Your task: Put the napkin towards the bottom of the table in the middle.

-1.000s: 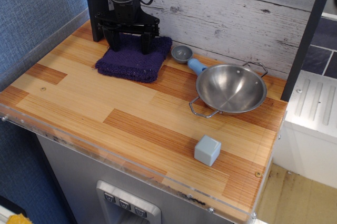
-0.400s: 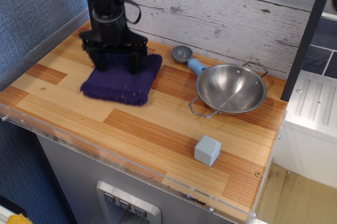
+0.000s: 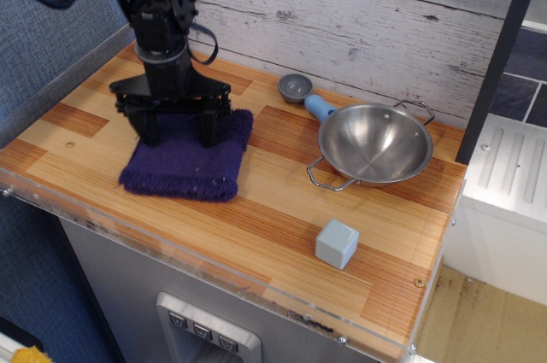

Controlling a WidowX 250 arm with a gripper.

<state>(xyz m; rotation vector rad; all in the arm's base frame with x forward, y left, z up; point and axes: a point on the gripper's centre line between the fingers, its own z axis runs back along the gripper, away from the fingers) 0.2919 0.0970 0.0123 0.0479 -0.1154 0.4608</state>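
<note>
The task is partly complete. The napkin (image 3: 185, 158) lies flat on the left half of the desk (image 3: 282, 209), close to the front edge but left of centre; by judgement, a shift further toward the front edge is left. The gripper (image 3: 173, 124) stands with its jaws spread wide, both fingertips pressing down on the rear part of the napkin, not pinching or lifting it.

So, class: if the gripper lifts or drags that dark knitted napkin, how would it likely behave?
The napkin looks thick and knitted, so probably floppy, drooping if lifted. It lies flat on the table, so it likely slides rather than rolls. Fuzzy edges might snag under the gripper.
</note>
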